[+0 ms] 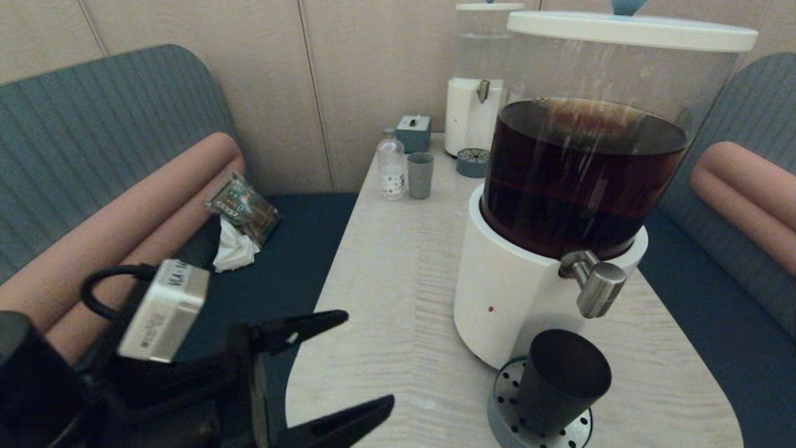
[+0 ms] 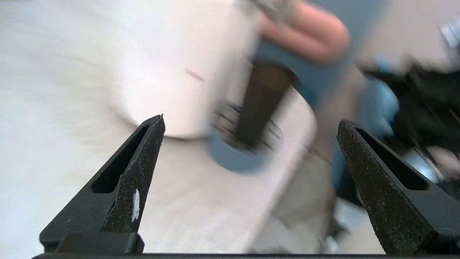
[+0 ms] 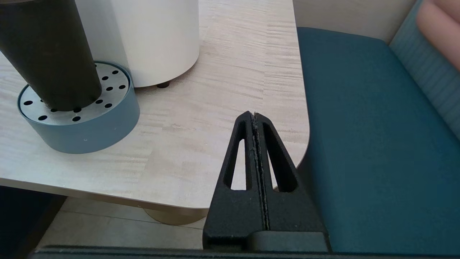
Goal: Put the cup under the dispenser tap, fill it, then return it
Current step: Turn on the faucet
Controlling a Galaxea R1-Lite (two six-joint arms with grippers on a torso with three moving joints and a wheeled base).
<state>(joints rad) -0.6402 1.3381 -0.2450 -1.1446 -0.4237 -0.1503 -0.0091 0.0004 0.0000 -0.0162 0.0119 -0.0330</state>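
The left gripper [image 1: 367, 358] has its jaws spread wide, holding nothing, above the worktop's [image 1: 398, 280] near left edge, pointing across toward the cup [image 1: 559, 382]. The cup stands upright, mouth up, on the perforated drip tray [image 1: 507, 410] beneath the dispenser tap [image 1: 594, 283]. The right gripper [image 3: 254, 117] rests by the worktop's corner with jaws pressed together, empty.

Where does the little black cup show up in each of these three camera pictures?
Head view: the cup stands on the round perforated drip tray, below the dispenser tap.
Left wrist view: blurred, the cup stands beyond the open fingers.
Right wrist view: the cup stands on the tray.
Shared landmark: the drip tray.
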